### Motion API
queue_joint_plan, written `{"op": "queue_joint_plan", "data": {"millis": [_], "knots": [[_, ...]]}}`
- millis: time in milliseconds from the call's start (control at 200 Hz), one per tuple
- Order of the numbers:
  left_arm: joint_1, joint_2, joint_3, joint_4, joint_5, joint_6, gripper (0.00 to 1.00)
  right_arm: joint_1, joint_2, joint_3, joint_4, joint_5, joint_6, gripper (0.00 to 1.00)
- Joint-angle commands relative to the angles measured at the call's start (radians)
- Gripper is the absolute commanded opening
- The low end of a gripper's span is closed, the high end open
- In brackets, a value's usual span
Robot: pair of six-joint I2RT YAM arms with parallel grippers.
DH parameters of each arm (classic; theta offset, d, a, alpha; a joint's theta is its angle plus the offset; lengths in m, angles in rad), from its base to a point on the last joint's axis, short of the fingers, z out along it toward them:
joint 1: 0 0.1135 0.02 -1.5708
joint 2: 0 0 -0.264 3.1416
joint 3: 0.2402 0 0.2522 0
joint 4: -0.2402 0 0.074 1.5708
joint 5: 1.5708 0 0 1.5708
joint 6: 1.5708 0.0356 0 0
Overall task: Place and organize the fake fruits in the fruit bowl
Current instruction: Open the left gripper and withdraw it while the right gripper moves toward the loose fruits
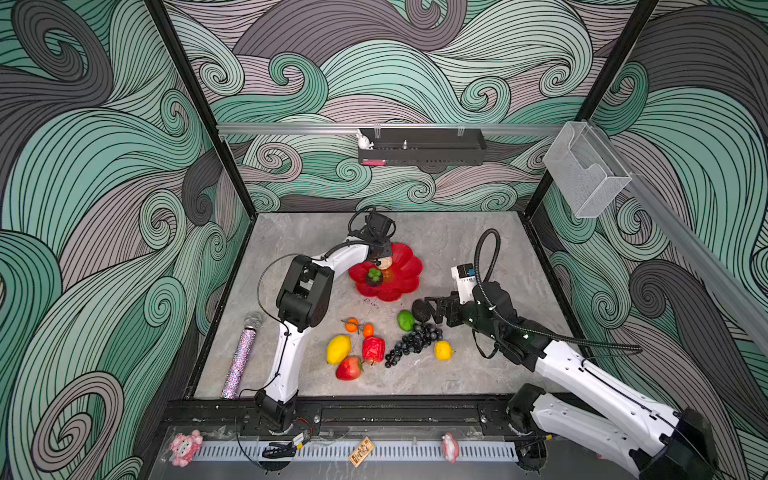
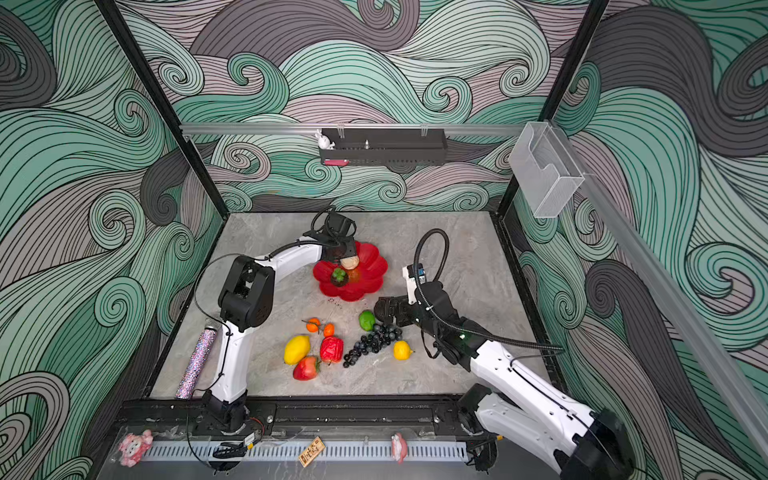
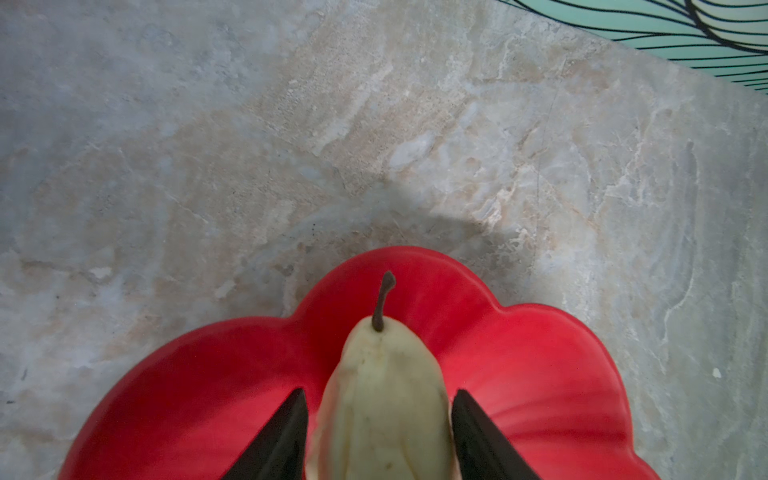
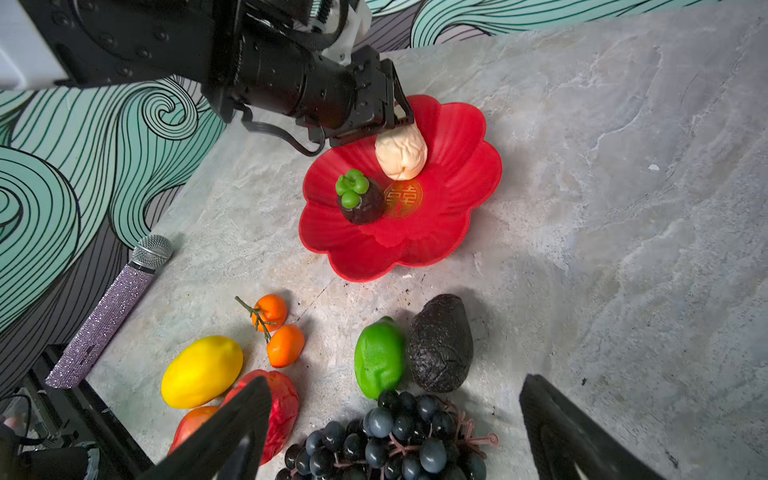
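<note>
The red flower-shaped fruit bowl [image 1: 409, 266] [image 3: 540, 374] holds a dark mangosteen [image 1: 374, 277] [image 4: 359, 199] and a cream pear [image 1: 386, 262] [image 3: 382, 395] lying on its side. My left gripper [image 3: 379, 399] is open with a finger on each side of the pear, and a thin gap shows on one side. On the table lie an avocado [image 4: 441, 345], a lime [image 1: 405, 320], black grapes [image 1: 413, 343], two lemons [image 1: 338, 349] [image 1: 443, 350], tiny oranges [image 1: 352, 325], a red wrinkled fruit [image 1: 373, 349] and an apple [image 1: 349, 368]. My right gripper [image 4: 397, 380] hangs wide open above the grapes, near the avocado.
A glittery microphone [image 1: 243, 357] lies along the table's left edge. A black shelf [image 1: 422, 147] hangs on the back wall and a clear box [image 1: 586, 170] on the right rail. Pink toy figures [image 1: 185, 447] sit on the front rail.
</note>
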Motion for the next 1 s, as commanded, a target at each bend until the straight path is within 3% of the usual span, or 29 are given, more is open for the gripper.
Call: {"op": "queue_joint_plan", "data": {"millis": [0, 400, 620, 861, 996], "knots": [[-0.004, -0.011, 0.042, -0.024, -0.005, 0.013, 0.63, -0.001, 0.002, 0.023, -0.047, 0.005, 0.017, 0.94], [-0.005, -0.095, 0.048, -0.053, 0.007, 0.047, 0.78, -0.014, 0.109, 0.095, -0.257, -0.024, 0.023, 0.94], [0.004, -0.231, 0.031, -0.204, 0.051, 0.03, 0.83, -0.017, 0.113, 0.103, -0.353, -0.032, 0.046, 0.92], [0.019, -0.574, -0.299, -0.255, 0.022, -0.034, 0.88, 0.077, 0.083, 0.137, -0.398, -0.041, 0.025, 0.87], [0.034, -0.833, -0.559, -0.219, 0.007, -0.052, 0.91, 0.208, 0.125, 0.175, -0.381, -0.005, 0.091, 0.87]]}}
